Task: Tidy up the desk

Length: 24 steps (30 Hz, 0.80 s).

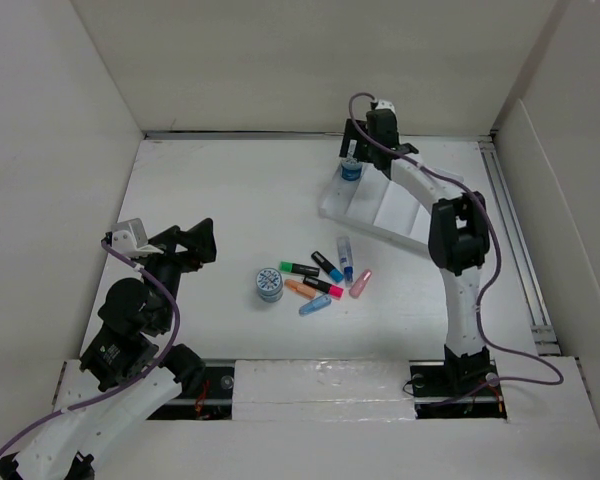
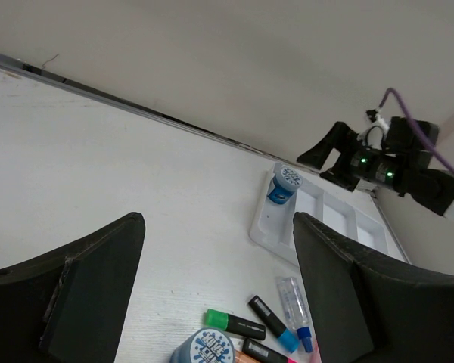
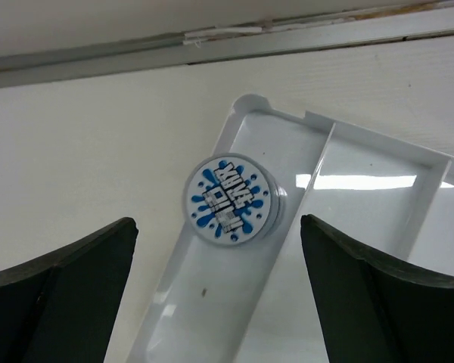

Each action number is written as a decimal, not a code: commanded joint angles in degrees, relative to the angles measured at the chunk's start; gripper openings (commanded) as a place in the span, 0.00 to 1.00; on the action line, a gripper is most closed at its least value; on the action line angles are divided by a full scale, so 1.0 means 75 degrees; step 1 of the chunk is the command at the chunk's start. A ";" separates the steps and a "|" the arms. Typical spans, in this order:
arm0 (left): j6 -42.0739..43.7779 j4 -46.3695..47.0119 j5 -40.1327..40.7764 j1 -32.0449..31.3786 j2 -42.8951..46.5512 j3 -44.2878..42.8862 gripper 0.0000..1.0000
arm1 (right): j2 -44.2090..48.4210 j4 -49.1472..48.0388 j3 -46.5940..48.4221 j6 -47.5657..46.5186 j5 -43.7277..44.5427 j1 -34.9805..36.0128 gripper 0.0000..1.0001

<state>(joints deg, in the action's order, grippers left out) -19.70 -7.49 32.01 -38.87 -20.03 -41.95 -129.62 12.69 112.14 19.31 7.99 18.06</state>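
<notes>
The right fingers hang wide and empty over the blue-labelled jar in the tray end compartment. Best to rise straight up, so neither finger tips it.

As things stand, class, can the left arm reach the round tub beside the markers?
Probably yes: the left tool is open and empty, and nothing stands between it and the tub on the desk.
</notes>
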 commanded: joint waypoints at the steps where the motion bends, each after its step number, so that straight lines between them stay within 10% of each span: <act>1: 0.0084 0.0354 0.0080 0.0027 0.0011 0.0063 0.76 | 0.1752 -0.1349 -0.0605 0.0039 -0.0232 0.0250 0.93; 3: 0.0108 0.0354 0.0068 0.0027 0.0011 0.0074 0.76 | 0.2838 -0.1876 -0.1915 0.0027 -0.0513 0.0520 0.67; 4: 0.0108 0.0354 0.0114 0.0027 0.0011 0.0086 0.76 | 0.3182 -0.2250 -0.2384 0.0062 -0.0619 0.0927 0.30; 5: 0.0084 0.0319 0.0150 0.0027 0.0011 0.0075 0.76 | 0.3510 -0.2359 -0.2865 0.0248 -0.0678 0.1198 0.16; 9: 0.0072 0.0306 0.0185 0.0027 -0.0013 0.0074 0.79 | 0.4660 -0.3120 -0.5406 0.0577 -0.0340 0.3083 0.00; 13: 0.0096 0.0365 0.0056 0.0027 -0.0199 0.0051 0.79 | 0.5199 -0.3146 -0.6429 0.0578 0.0164 0.4796 0.69; 16: 0.0073 0.0330 0.0068 0.0027 -0.0224 0.0039 0.79 | 0.5505 -0.2889 -0.7015 0.0531 0.0574 0.5734 0.98; 24: 0.0084 0.0354 0.0291 0.0027 -0.0106 0.0086 0.79 | 0.4452 -0.1434 -0.6597 0.0460 0.1079 0.6544 1.00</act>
<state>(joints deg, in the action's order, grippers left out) -19.73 -7.42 33.17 -38.87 -21.17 -41.71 -93.30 -0.71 59.59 22.50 12.58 66.06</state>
